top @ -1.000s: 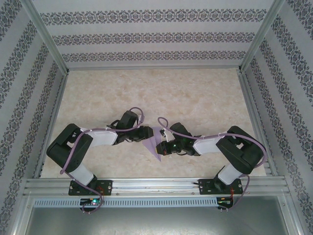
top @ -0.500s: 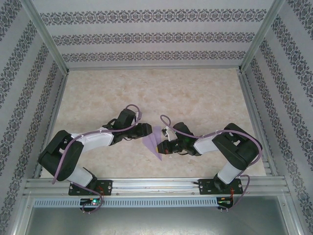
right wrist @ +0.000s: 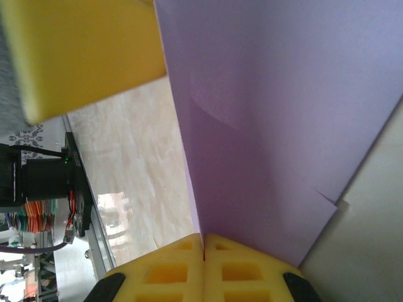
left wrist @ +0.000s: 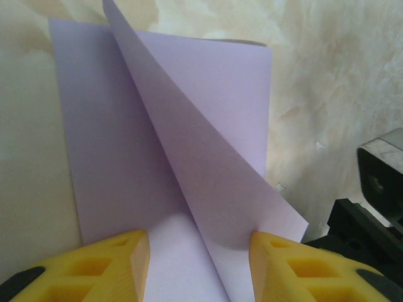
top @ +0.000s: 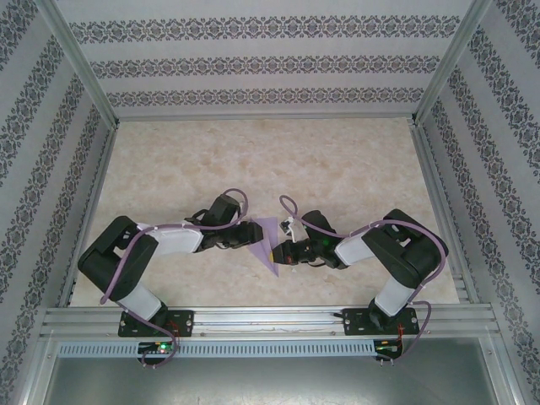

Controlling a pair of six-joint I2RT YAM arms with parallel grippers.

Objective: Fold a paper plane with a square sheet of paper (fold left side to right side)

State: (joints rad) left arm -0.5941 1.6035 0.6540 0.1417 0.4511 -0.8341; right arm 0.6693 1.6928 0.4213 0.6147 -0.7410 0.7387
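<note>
- A metal rail (top: 270, 321) runs along the near edge. The two arm bases are bolted to it, the left arm on the left.
- Both arms bend inward and meet low over the near middle of the table (top: 354, 160).
- The lavender paper (top: 267, 242) lies there between the two grippers. From above it looks like a partly folded triangle with its point toward the rail.
- The left gripper (top: 251, 239) is at the paper's left side. In its wrist view the left gripper (left wrist: 198, 244) is released, with its yellow fingers spread apart.
- In that same view the paper (left wrist: 189, 126) lies flat between the fingers. One flap rises in a slanted sheet, with a pointed tip at the far end.
- The right gripper (top: 282, 251) is at the paper's right side. In its wrist view the right gripper (right wrist: 203, 244) is clenched, its pads pressed together on an edge of the paper (right wrist: 283, 126).
- Another yellow pad (right wrist: 82, 50) sits just beside the paper's upper edge in that view.
- The table is pale cream with a marbled pattern, and it is bare beyond the arms.
- Slanting aluminium posts (top: 76, 59) frame the table on both sides.
- The walls (top: 270, 63) are white, with dark ornamental bands running across the back and down the sides.
</note>
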